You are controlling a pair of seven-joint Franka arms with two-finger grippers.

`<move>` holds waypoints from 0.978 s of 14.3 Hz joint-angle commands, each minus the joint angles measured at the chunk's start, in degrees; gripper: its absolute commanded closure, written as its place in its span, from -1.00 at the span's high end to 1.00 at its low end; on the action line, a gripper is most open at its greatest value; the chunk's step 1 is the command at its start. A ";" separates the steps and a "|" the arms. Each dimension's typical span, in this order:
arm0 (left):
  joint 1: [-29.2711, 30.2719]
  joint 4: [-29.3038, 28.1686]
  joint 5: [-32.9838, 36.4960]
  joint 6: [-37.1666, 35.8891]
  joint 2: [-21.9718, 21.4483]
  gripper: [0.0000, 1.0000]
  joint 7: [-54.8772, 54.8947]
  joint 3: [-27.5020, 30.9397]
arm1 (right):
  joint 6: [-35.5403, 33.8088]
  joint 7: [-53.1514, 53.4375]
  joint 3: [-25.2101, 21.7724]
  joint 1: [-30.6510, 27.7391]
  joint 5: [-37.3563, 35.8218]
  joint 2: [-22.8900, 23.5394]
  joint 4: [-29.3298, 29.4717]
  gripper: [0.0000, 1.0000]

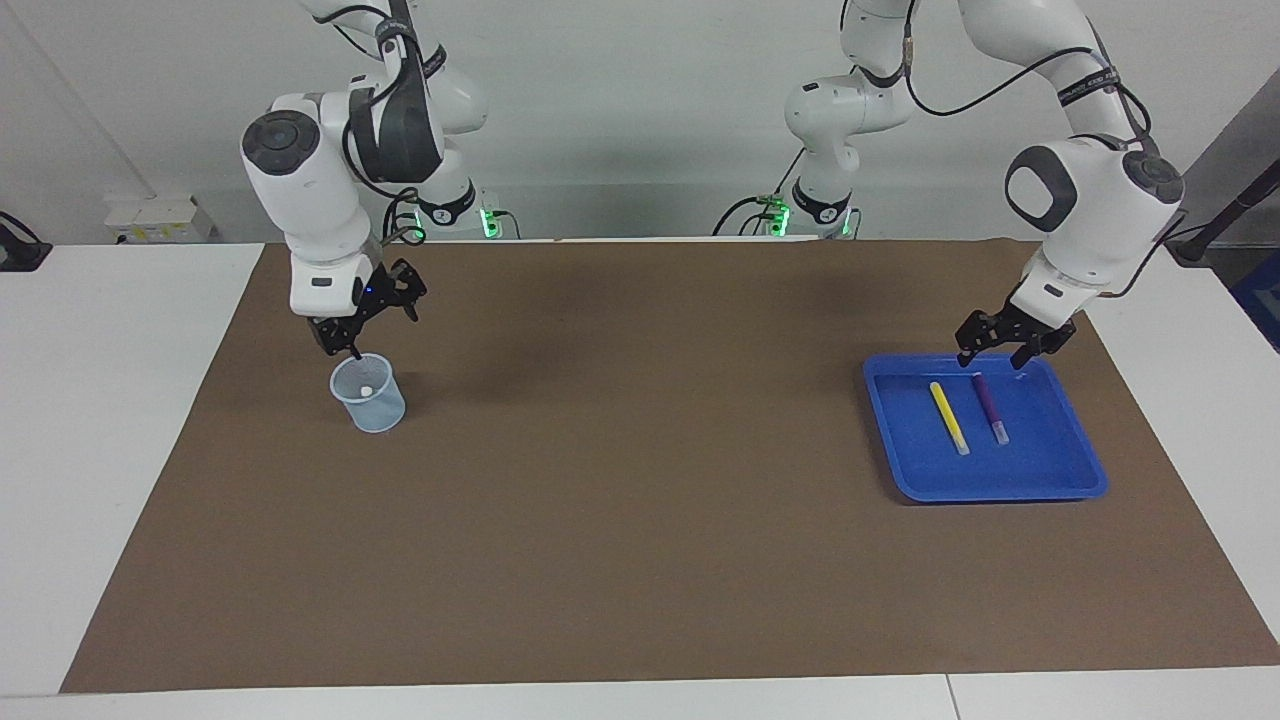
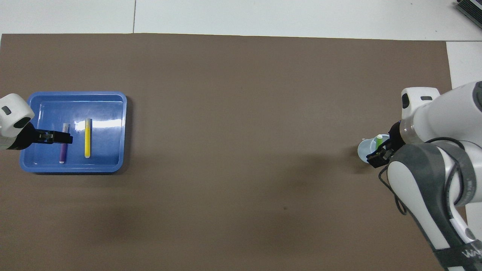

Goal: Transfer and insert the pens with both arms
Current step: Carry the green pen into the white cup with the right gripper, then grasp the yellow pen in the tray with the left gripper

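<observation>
Pens are in two places on the brown mat (image 1: 640, 520). The green pen (image 2: 379, 140) stands inside the clear plastic cup (image 1: 370, 395) at the right arm's end of the table. From the facing view only its whitish tip shows inside the cup, while the overhead view shows its green body poking up. The right gripper (image 1: 372, 318) hangs just above the cup's rim, on the side nearer the robots. Its two fingers are spread apart and nothing is in them. It does not touch the pen.

The blue tray (image 1: 1075, 475) sits at the left arm's end of the table. Two pens lie flat in it, side by side but not touching. The yellow pen (image 1: 948, 417) lies toward the middle of the table. The purple pen (image 1: 989, 407) lies beside it, toward the table's end. Each one has its whitish end pointing away from the robots.

The left gripper (image 1: 1013, 345) hangs low over the tray's edge nearest the robots, close above the purple pen's dark end. Its fingers are apart and hold nothing. It does not touch the tray, and it does not grip the pen.
</observation>
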 commanded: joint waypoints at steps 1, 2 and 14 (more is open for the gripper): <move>-0.13 -0.01 1.11 3.64 2.91 0.84 0.15 -0.17 | -3.76 0.64 0.24 -0.80 3.68 -1.48 1.46 1.00; -0.22 -0.01 1.11 4.70 4.31 0.85 0.23 -0.17 | -3.94 0.64 0.42 -0.54 3.78 -1.49 1.46 1.00; -1.80 -0.18 0.67 13.58 11.71 0.80 -0.12 -0.35 | -7.98 25.93 1.03 0.42 15.37 -2.72 0.67 1.00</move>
